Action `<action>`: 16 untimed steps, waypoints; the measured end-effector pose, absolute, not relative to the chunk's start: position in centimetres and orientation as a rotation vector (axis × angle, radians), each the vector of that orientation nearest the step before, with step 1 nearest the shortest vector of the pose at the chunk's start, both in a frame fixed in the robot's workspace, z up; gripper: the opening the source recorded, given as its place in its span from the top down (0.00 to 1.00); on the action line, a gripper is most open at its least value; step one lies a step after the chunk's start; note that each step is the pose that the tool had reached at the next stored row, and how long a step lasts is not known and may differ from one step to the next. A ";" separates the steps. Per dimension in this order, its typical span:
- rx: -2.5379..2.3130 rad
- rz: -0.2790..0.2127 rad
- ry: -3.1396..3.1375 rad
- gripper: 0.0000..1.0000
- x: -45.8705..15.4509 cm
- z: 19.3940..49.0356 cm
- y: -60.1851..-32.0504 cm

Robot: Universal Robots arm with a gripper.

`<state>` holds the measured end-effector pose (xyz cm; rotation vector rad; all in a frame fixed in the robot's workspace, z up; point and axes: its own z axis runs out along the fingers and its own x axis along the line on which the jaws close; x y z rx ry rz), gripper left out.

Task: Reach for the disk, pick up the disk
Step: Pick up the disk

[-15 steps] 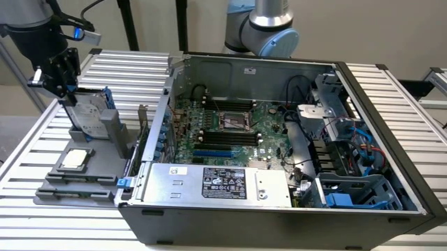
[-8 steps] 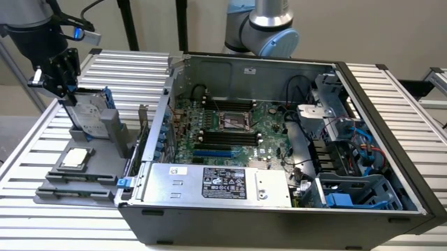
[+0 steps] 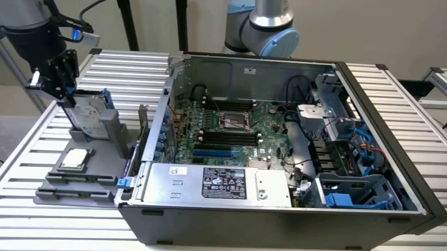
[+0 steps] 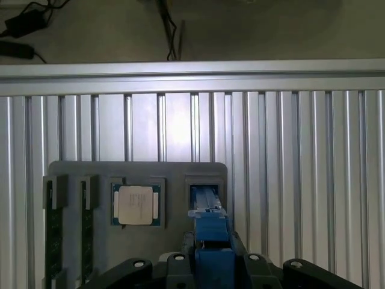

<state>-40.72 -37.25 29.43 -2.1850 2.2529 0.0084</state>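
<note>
The disk [image 3: 87,117], a silver-grey drive with a white label in a blue bracket, stands on edge in a slot of the grey holder tray [image 3: 104,157] at the exterior view's left. My gripper [image 3: 66,97] comes down on its upper end from above. In the wrist view the blue bracket of the disk [image 4: 210,232] sits tight between the two black fingers of my gripper [image 4: 210,259], which is shut on it. The disk's lower end still reaches into the tray's slot [image 4: 207,195].
A small square silver chip [image 3: 75,158] [image 4: 136,205] lies in the same tray beside the disk, with two dark memory sticks [image 4: 54,229] in slots further over. The open computer case [image 3: 279,151] stands close at the exterior view's right. Everything rests on a ribbed aluminium table [image 4: 289,156].
</note>
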 end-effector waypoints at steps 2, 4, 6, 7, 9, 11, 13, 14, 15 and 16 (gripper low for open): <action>-2.185 0.008 2.253 0.67 -40.7 29.4 -37.3; -2.185 0.008 2.253 0.67 -40.7 29.4 -37.3; -2.185 0.008 2.253 0.67 -40.7 29.4 -37.3; -2.185 0.008 2.253 0.67 -40.7 29.4 -37.3; -2.185 0.008 2.253 0.67 -40.7 29.4 -37.3; -2.185 0.008 2.253 0.67 -40.7 29.4 -37.3; -2.185 0.008 2.253 0.67 -40.7 29.4 -37.3; -2.185 0.008 2.253 0.67 -40.7 29.4 -37.3; -2.185 0.008 2.253 0.67 -40.7 29.4 -37.3; -2.185 0.008 2.253 0.67 -40.7 29.5 -37.3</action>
